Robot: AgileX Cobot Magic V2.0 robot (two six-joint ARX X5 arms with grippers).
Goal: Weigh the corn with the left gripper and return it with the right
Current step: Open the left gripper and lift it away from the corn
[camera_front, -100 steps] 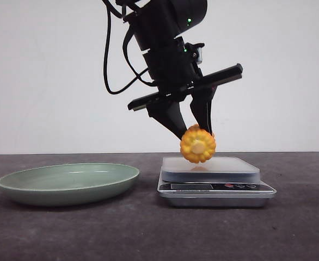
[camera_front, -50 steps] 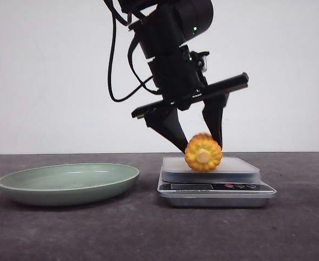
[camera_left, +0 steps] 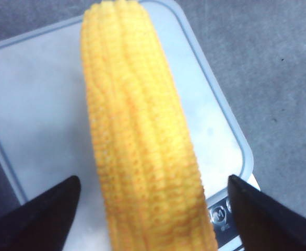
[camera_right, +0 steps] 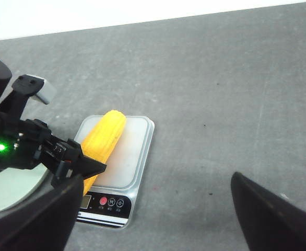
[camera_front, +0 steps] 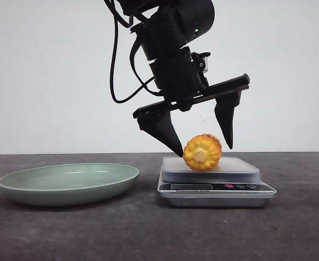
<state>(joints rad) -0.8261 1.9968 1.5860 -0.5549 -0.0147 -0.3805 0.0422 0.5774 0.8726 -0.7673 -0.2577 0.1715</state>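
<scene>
**Corn released onto scale; left gripper parted around it**

Between the spread fingers of the left gripper (camera_front: 203, 145), the corn (camera_front: 202, 153) is lying on its side on the platform of the scale (camera_front: 216, 187), pale cut end facing the front camera. A moment ago the fingers were still around the cob as it rested on the platform; before that the cob was hanging clear of it. Now both fingertips are standing off the kernels, one on each side, with visible gaps, so the grip is released. The left wrist view is confirming this: the cob is running lengthwise across the platform with both fingers apart from it.

The right gripper (camera_right: 153, 214) is hovering well above and to the right of the scale, fingers spread wide, holding nothing. The green plate (camera_front: 68, 184) is sitting beyond the left gripper's outer finger, well apart from the scale.

Judgement: the weighing step is now under way; the left arm likely needs to clear before the right can descend for the return.
</scene>
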